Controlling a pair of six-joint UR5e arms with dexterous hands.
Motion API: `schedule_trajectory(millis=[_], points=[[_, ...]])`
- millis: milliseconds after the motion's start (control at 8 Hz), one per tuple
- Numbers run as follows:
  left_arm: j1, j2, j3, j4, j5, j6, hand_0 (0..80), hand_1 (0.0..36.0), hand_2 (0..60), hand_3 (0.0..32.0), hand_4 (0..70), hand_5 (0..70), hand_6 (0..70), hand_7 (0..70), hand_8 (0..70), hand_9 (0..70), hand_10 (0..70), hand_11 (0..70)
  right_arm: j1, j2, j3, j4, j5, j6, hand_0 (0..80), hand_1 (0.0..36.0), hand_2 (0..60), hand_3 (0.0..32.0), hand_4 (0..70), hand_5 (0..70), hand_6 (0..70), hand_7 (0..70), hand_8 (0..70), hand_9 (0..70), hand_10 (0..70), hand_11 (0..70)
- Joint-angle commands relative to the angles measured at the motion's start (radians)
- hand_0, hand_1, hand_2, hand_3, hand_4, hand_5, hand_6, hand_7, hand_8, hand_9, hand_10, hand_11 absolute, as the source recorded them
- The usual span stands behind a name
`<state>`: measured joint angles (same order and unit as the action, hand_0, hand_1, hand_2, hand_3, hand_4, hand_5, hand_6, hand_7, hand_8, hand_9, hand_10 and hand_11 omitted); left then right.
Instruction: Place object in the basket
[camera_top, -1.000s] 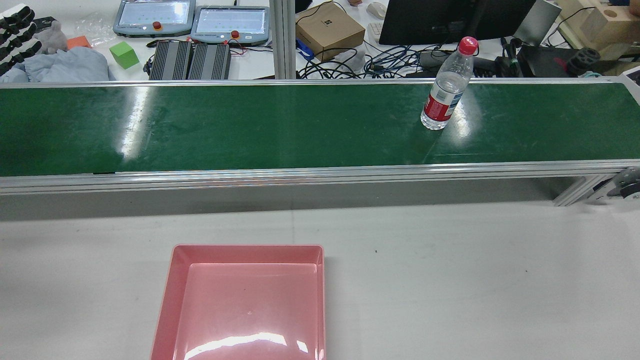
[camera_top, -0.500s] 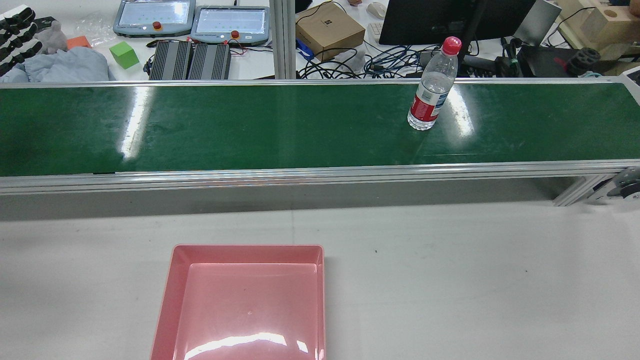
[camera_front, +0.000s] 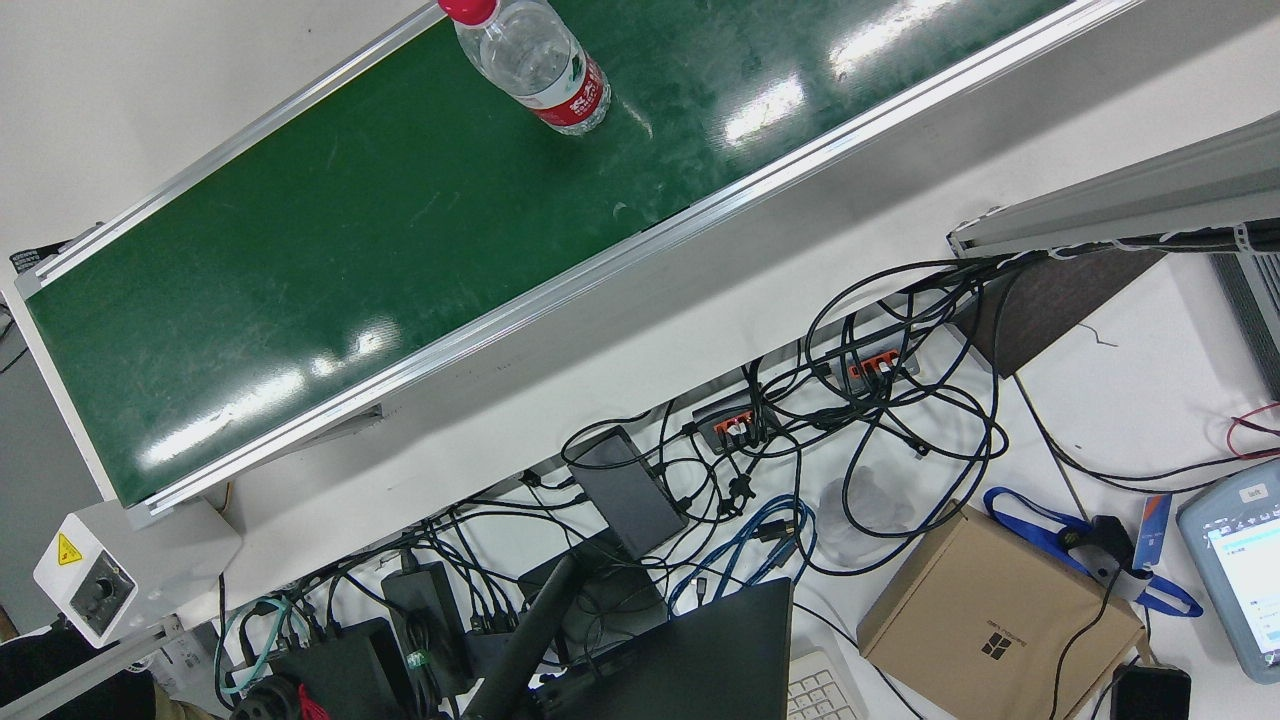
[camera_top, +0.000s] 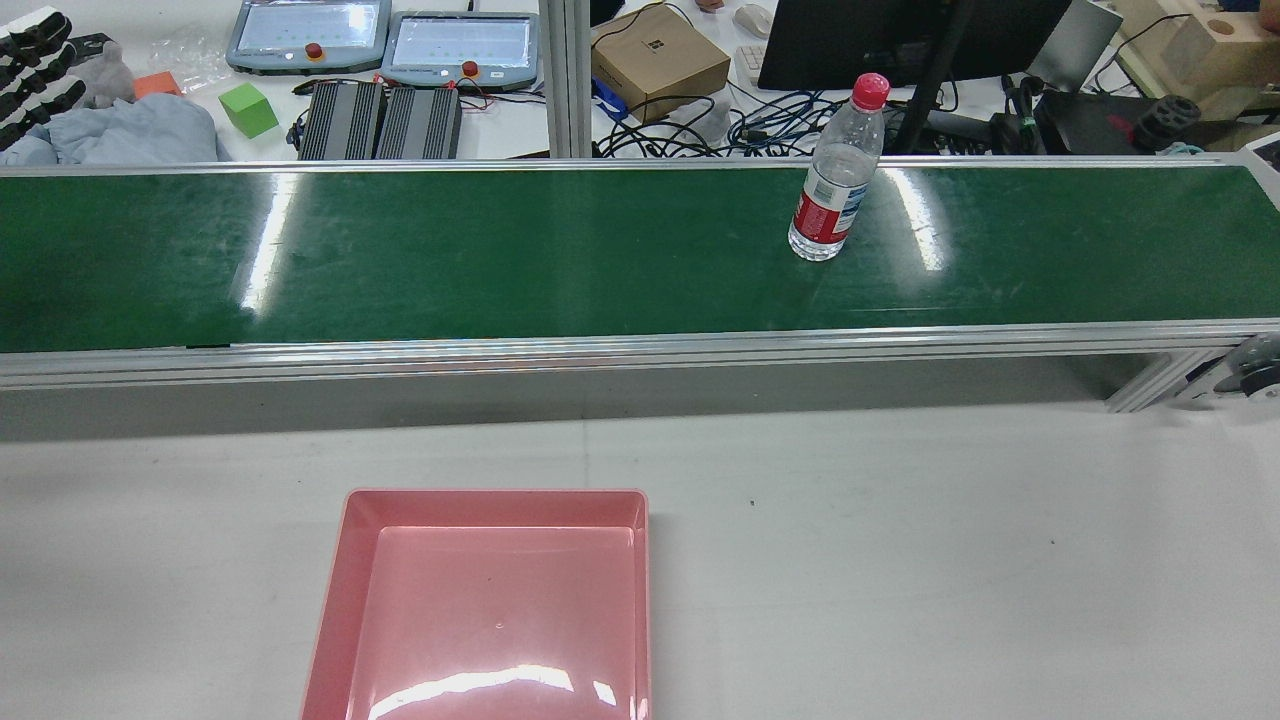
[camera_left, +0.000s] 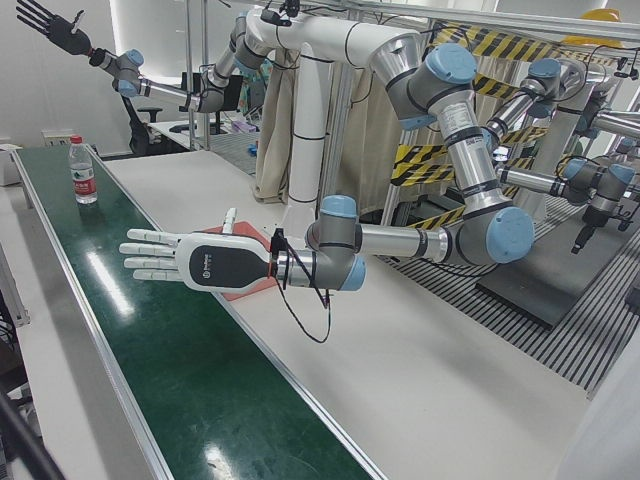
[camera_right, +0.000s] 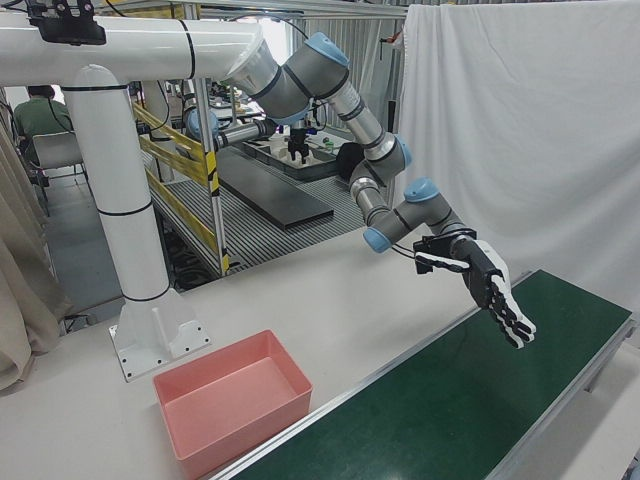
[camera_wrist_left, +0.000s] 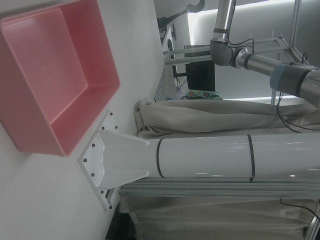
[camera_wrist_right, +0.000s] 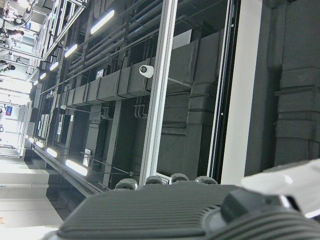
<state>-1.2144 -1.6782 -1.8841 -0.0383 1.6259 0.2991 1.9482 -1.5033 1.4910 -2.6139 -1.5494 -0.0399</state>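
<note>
Front view: one water bottle (camera_front: 540, 65) stands upright on the green conveyor belt (camera_front: 330, 260) at the top of the frame, red cap up; no hand shows here.

Rear view: the same bottle (camera_top: 832, 180) sits right of centre on the belt, well apart from the single pink basket (camera_top: 340, 600) at the lower left of the counter (camera_top: 900, 560). The basket is empty — so, as I judge it, nothing of the task is done: grasp, carry and drop all remain.

Left-front view: a white hand (camera_left: 190, 262), which I take for the left hand, hangs flat over the belt at centre left, fingers straight and spread, holding nothing. The bottle is far off at the upper left.

Right-front view: a dark hand (camera_right: 487, 287) — the left, by my reading — hovers over the belt at centre right, fingers extended, empty.

Left hand view: only the basket at the upper left.

Right hand view: ceiling only.
</note>
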Motion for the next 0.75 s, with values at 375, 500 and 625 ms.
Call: schedule_trajectory(millis=[375, 500, 625], points=[[0.004, 0.002, 0.002, 0.003, -0.001, 0.0, 48.7, 1.1, 0.0, 0.2, 7.9, 5.0, 0.0, 0.0, 0.0, 0.0, 2.4, 4.3, 0.0, 0.0, 0.0, 0.0, 0.0, 0.0, 0.0, 0.0, 0.0, 0.0, 0.0, 0.0, 0.0, 0.0, 0.0, 0.0, 0.0, 0.0], [0.004, 0.002, 0.003, 0.003, -0.001, 0.002, 48.6, 1.0, 0.0, 0.2, 7.7, 5.0, 0.0, 0.0, 0.0, 0.0, 2.2, 4.1, 0.0, 0.0, 0.0, 0.0, 0.0, 0.0, 0.0, 0.0, 0.0, 0.0, 0.0, 0.0, 0.0, 0.0, 0.0, 0.0, 0.0, 0.0], [0.004, 0.002, 0.006, 0.005, -0.001, 0.002, 48.7, 1.5, 0.0, 0.0, 9.3, 5.2, 0.0, 0.0, 0.8, 0.0, 2.9, 5.0, 0.0, 0.0, 0.0, 0.0, 0.0, 0.0, 0.0, 0.0, 0.0, 0.0, 0.0, 0.0, 0.0, 0.0, 0.0, 0.0, 0.0, 0.0]])
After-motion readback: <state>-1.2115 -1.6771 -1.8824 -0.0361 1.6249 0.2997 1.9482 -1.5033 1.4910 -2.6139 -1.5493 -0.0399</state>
